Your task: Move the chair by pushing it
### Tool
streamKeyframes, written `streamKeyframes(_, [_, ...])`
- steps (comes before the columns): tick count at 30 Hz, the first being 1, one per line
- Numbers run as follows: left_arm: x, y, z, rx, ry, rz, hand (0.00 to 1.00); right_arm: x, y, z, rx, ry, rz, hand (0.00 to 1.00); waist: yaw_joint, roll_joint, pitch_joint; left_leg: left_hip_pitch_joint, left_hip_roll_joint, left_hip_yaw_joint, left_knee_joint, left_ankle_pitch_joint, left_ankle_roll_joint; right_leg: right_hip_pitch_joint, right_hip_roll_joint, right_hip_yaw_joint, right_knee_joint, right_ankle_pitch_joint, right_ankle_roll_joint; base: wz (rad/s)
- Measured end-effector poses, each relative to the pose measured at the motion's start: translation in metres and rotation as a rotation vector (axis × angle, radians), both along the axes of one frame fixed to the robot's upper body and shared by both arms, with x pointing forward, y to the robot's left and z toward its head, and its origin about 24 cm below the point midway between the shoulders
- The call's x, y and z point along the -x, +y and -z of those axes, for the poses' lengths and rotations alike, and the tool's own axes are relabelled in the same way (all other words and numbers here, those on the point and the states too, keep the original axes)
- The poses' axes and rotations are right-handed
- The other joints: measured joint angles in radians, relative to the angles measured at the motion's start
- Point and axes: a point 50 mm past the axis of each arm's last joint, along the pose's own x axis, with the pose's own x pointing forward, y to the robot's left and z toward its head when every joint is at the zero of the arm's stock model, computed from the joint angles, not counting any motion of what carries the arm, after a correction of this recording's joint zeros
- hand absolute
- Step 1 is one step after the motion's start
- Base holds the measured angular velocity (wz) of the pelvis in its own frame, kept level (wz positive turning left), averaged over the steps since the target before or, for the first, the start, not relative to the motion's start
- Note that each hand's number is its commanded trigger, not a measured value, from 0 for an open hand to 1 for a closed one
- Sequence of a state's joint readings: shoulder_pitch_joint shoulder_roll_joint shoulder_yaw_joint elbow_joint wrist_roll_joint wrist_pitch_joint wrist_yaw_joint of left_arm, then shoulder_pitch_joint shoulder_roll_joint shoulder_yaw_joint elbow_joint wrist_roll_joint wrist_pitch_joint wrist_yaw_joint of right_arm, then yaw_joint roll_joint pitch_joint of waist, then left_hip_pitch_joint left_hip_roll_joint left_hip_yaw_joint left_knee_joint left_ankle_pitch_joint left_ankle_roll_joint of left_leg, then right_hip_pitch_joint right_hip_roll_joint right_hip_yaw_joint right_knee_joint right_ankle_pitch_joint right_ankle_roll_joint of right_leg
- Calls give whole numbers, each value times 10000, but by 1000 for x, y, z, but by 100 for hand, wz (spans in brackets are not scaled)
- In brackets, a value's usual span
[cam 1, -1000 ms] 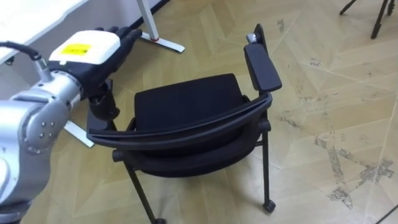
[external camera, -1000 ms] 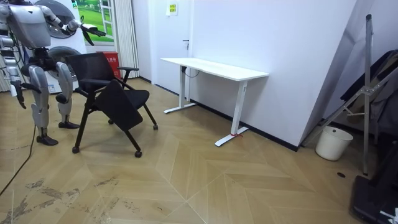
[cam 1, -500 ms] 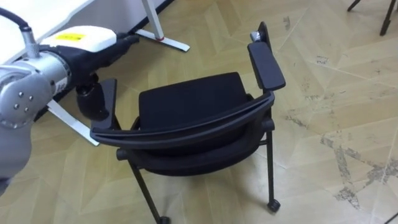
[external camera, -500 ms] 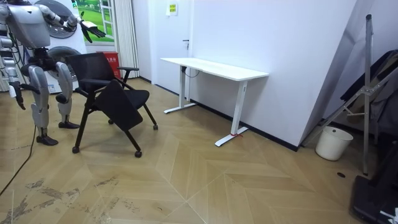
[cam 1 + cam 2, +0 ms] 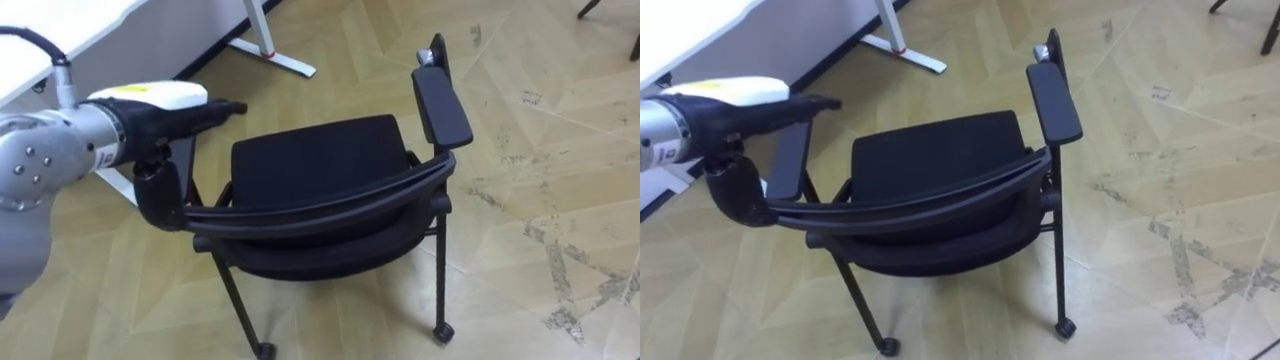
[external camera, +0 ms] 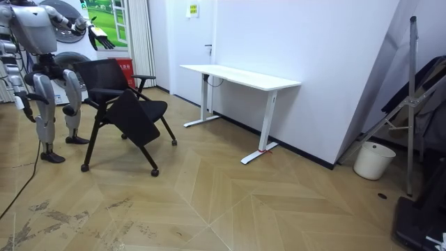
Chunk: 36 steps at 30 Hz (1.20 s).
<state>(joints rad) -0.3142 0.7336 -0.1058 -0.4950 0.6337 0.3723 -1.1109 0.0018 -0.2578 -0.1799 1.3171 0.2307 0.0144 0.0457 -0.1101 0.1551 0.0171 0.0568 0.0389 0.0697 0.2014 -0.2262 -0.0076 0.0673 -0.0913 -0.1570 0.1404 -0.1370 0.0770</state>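
Parquet (image 6: 230, 192) spreads wide between chair (image 5: 320, 175) and desk (image 6: 240, 75).

- chair (image 5: 320, 165): seat black cloth, matt, fine weave; back rail black plastic, faint sheen; legs thin black metal tube, smooth.
- right armrest pad (image 5: 441, 105): black plastic, matt.
- left hand (image 5: 170, 105): back shell white plastic, glossy, with yellow paper-like label; fingers dark, matt; forearm silver metal, satin.
- floor (image 5: 560, 150): light wood parquet, low gloss; grey scuffs at right, rough-looking.
- desk (image 6: 240, 77): white top, smooth, matt; white painted metal legs.
- bucket (image 6: 367, 160), far right: white plastic.
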Motion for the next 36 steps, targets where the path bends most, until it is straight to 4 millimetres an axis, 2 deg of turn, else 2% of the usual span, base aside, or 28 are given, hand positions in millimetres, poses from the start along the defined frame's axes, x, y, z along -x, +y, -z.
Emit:
streamKeyframes(9, [1, -11, 14, -129, 723, 526, 0, 7, -7, -2, 325, 337, -200, 0, -61, -17, 13, 14, -2, -4, 27, 1, -2, 28, 0, 41, 16, 0, -1, 0])
streamKeyframes(10, [2, -11, 15, -136, 767, 561, 0, 9, -7, -1, 353, 387, -176, 0, -51, -78, 57, -3, -3, -4, 28, 1, -3, 30, 0, 48, 19, -1, -2, 0])
streamKeyframes(11, [2, -11, 15, -139, 776, 578, 0, 10, -7, -1, 364, 410, -150, 0, -61, -25, 24, -38, -4, -4, 33, 1, -3, 29, 0, 42, 16, -2, -3, 0])
streamKeyframes(13, [1, -11, 15, -151, 795, 569, 0, 11, -7, -1, 332, 395, -53, 0, -110, -95, 72, -35, -4, 6, 29, 3, -5, 29, 2, 38, 20, -7, -8, 0])
streamKeyframes(16, [-1, -8, 19, -135, 956, 425, 0, 10, -6, -1, 299, 348, -2, 0, -162, -127, 90, -39, -3, 16, 31, 3, -6, 16, 4, 40, 20, -20, -10, 0])
streamKeyframes(24, [-6, -2, 27, -6, 1342, 25, 0, 11, -5, 0, 252, 396, -33, 0, -267, -273, 87, -13, -1, -2, 40, 3, -6, -3, 7, 51, 35, -22, -10, 0])
streamKeyframes(29, [-12, -2, 46, 704, 1544, -429, 0, 13, -4, 0, 332, 462, 63, 0, -286, -436, 58, 60, 6, 67, 24, 3, -6, 3, 9, 68, 116, -26, -4, -2])
streamKeyframes(36, [-16, 5, 76, 1323, 1672, -1273, 0, 14, -7, -1, 824, 592, 328, 0, -334, -467, 43, 77, 12, 121, 25, 5, -9, -3, 26, 177, 118, -26, -4, -2])
